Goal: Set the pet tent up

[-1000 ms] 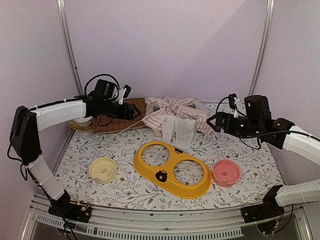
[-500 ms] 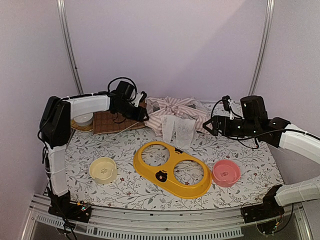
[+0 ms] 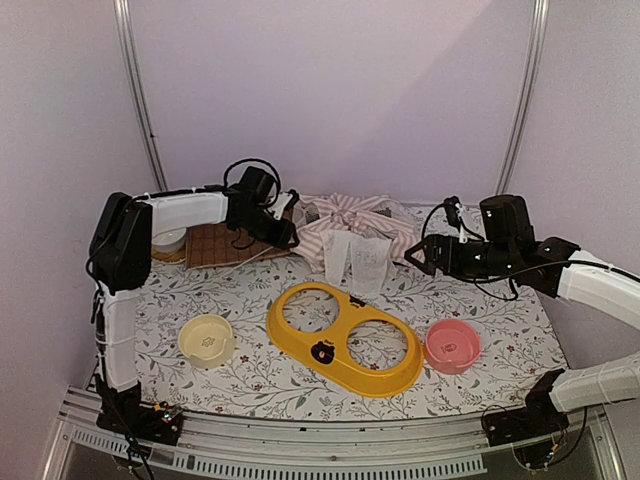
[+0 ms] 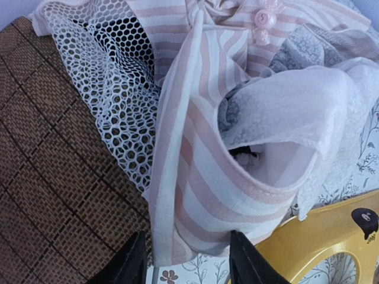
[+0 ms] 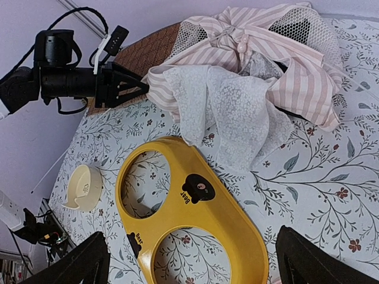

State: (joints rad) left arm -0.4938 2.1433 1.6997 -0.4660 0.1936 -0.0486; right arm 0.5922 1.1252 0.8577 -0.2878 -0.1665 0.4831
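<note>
pet tent (image 3: 355, 222): lying collapsed in a striped heap at the far middle of the table (image 3: 200, 290), not yet standing. spreading its long axis crosswise, left to right, between the two arms. overlapping the right edge of the brown mat (image 4: 53, 177) at its left end, and spilling the lace curtains (image 5: 231, 112) forward toward the yellow feeder (image 3: 345, 338).

reaching in from the left with the left gripper (image 4: 188, 263), fingers parted, holding nothing. pointing straight at the bundle's left end, with a folded striped hem showing directly ahead in the gap between the two fingertips in the wrist view. sitting low, just off the mat's edge. touching the cloth or only close to it: not showing clearly enough to say. seeing a mesh panel (image 4: 112, 100) up and to the left of that hem, and an open pocket of fabric beyond it.

hanging back on the other side with the right gripper (image 3: 412, 256), fingers spread wide and empty, facing the bundle's right end across a strip of bare tablecloth.

judging the left arm to be the nearer one by a clear margin, already lined up along the heap's length. judging a short push forward and a pinch on the hem to be the likely next need, and lifting afterwards, since loose cloth is probably going to slide and sag rather than rise as one piece.
</note>
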